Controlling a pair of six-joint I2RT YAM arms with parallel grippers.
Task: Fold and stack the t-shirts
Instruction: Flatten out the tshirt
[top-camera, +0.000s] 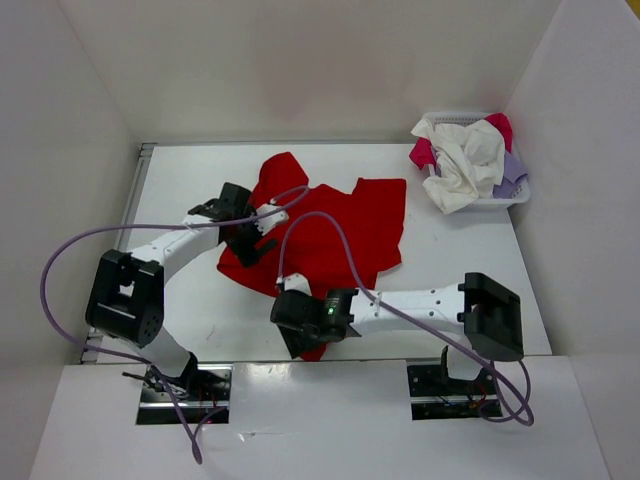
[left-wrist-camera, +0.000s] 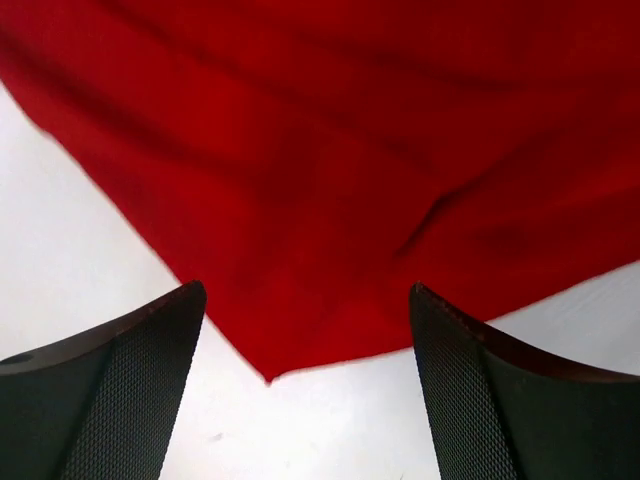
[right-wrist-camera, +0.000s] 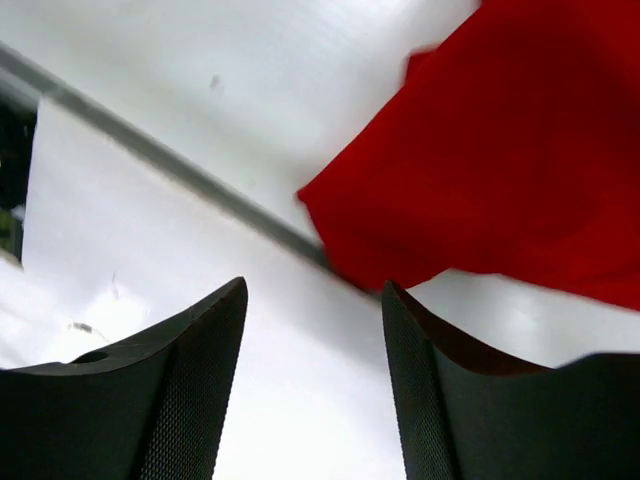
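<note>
A red t-shirt (top-camera: 340, 225) lies spread and rumpled in the middle of the table. My left gripper (top-camera: 254, 243) hovers over the shirt's left edge. In the left wrist view it (left-wrist-camera: 305, 292) is open, and a pointed corner of the red t-shirt (left-wrist-camera: 300, 200) lies flat on the table between and beyond the fingers, untouched. My right gripper (top-camera: 298, 340) is at the shirt's near corner by the table's front edge. It (right-wrist-camera: 314, 288) is open over bare table, with the red t-shirt's corner (right-wrist-camera: 480, 190) just ahead of its right finger (right-wrist-camera: 430, 400).
A white mesh basket (top-camera: 517, 196) stands at the back right. It holds a crumpled off-white shirt (top-camera: 462, 165), a pinkish red one (top-camera: 422, 152) and a lavender one (top-camera: 510, 165). White walls enclose the table. The table's front edge (right-wrist-camera: 200, 175) runs close to the right gripper.
</note>
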